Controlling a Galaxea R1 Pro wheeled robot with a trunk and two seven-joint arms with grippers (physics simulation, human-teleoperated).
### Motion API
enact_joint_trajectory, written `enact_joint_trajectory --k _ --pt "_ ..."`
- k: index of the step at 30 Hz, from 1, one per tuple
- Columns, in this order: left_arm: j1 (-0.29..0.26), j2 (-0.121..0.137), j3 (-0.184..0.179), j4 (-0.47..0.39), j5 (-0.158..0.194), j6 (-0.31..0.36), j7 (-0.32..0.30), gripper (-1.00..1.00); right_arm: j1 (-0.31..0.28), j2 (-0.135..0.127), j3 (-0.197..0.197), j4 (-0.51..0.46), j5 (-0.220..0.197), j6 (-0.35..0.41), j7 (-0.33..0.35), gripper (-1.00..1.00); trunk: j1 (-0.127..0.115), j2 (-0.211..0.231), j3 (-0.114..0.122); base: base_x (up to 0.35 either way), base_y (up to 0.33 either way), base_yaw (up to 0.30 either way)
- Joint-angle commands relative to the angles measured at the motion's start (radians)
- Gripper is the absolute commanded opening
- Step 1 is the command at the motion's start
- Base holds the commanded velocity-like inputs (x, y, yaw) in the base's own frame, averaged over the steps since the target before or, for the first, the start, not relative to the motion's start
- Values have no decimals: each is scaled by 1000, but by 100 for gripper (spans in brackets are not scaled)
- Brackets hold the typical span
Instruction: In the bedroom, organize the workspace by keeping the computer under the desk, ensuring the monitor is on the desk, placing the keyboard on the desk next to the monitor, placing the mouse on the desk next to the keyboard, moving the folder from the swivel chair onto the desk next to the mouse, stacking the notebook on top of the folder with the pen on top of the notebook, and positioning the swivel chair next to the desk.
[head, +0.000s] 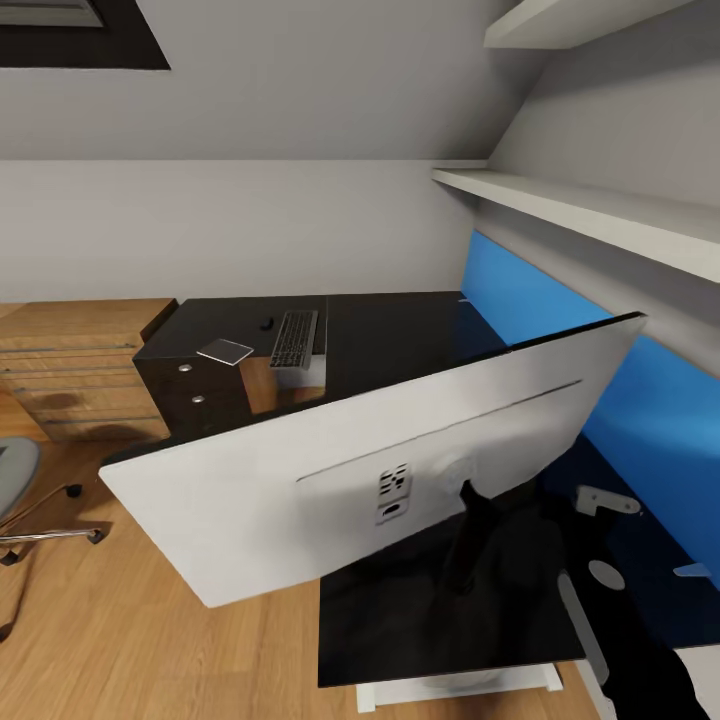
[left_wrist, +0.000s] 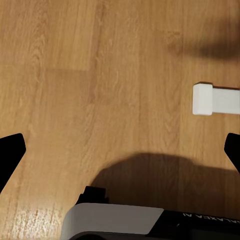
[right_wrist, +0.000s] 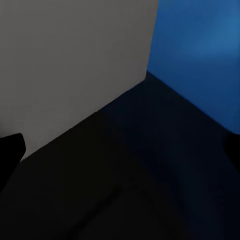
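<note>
The monitor (head: 300, 470) stands on the near end of the desk (head: 400, 335), its white back toward me and slanted across the head view, on a black stem (head: 468, 540). On the far wing of the desk lie the keyboard (head: 294, 338), a small dark mouse (head: 267, 323) and a thin pale grey pad (head: 225, 351) that may be the notebook. The swivel chair (head: 15, 470) shows at the left edge. My left gripper (left_wrist: 120, 150) hangs open over the wood floor. My right gripper (right_wrist: 120, 150) is open above the desk's black top, close to the blue back panel (right_wrist: 200, 50). The computer, folder and pen are out of view.
A light wooden drawer chest (head: 80, 365) stands left of the desk against the wall. White shelves (head: 590, 210) jut out above the blue panel. The desk's white foot (left_wrist: 210, 99) rests on the floor near my left gripper. My right arm (head: 620, 620) reaches in behind the monitor.
</note>
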Motion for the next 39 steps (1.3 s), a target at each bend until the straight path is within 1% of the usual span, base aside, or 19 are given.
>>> enact_joint_trajectory --k 1,4,7,18,23,30,36,39 --pt "0 0 9 0 -6 -2 -2 100 -9 -1 2 9 -10 1 -4 100 0 -1 -1 0 0 0" --pt "0 0 9 0 -6 -2 -2 100 -41 -1 2 47 -10 2 -3 100 0 -1 -1 0 0 0" --pt "0 0 9 0 -6 -2 -2 100 -58 -1 2 66 -10 2 -3 100 0 -1 -1 0 0 0" --pt "0 1 9 -1 -6 -3 -2 100 -101 0 2 94 -10 4 -5 100 0 -1 -1 0 0 0" --pt "0 1 9 0 -6 -2 -2 100 -133 -1 2 135 -10 4 -6 100 0 -1 -1 0 0 0" --pt "0 0 9 0 -6 -2 -1 100 -182 -1 2 203 -10 3 -7 100 0 -1 -1 0 0 0" --pt "0 1 9 0 -6 -3 -1 100 -254 0 2 270 -10 2 -8 100 0 -1 -1 0 0 0" --pt "0 1 9 0 -6 -3 -2 100 -274 0 2 282 -10 3 -8 100 0 -1 -1 0 0 0"
